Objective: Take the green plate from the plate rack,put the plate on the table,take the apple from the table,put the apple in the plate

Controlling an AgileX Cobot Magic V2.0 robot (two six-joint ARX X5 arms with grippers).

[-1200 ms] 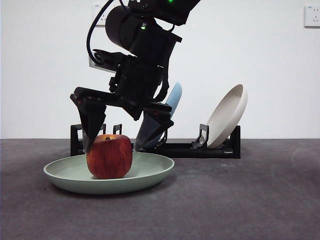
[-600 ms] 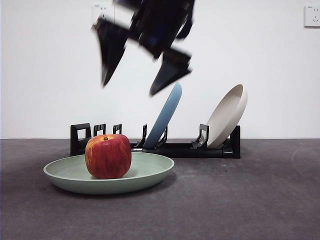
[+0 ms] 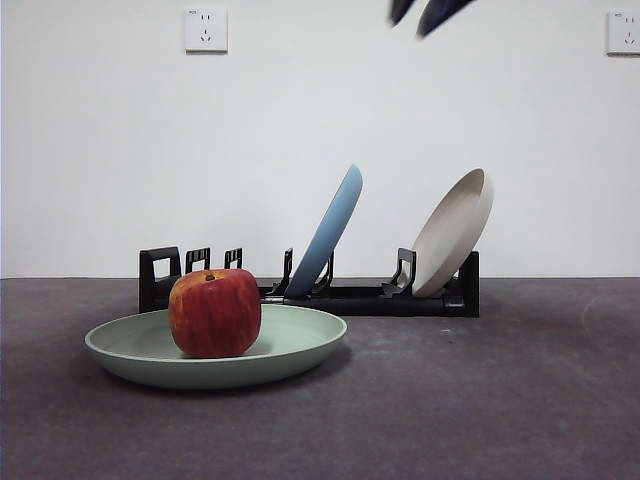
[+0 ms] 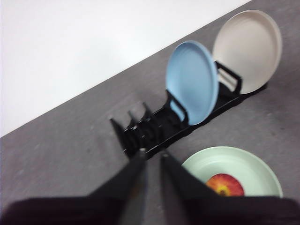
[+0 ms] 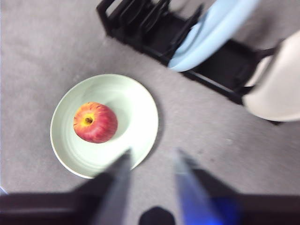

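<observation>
Right gripper (image 5: 151, 161): hanging high above the table, looking down on the plate and rack; its two jaws are standing spread with a clear gap between them and nothing in the gap. In the front view only dark tips (image 3: 425, 12) are showing at the top edge, right of centre; which arm they belong to cannot be told from that view alone.

Left gripper (image 4: 151, 157): hovering well above the table, tilted toward the rack; its jaws are lying close together with only a thin slit between them, gripping nothing.

Apple (image 3: 215, 312): sitting upright inside the green plate, stem dimple facing up, slightly off the plate's centre, free of both grippers.

Green plate (image 3: 300, 345): lying flat on the table in front of the rack's emptier end, carrying the apple.

Plate rack (image 3: 350, 296): standing on the table behind the green plate, near the white wall (image 3: 300, 120).

Light blue plate (image 3: 328, 232): leaning in a slot around the middle of the rack.

Cream-white dish (image 3: 455, 232): leaning at the rack's far end, apart from the blue plate.

Table (image 3: 500, 400): dark grey, mottled, bearing the rack and the green plate.

Wall sockets (image 3: 205, 29): showing high on the wall, one near each upper corner.
</observation>
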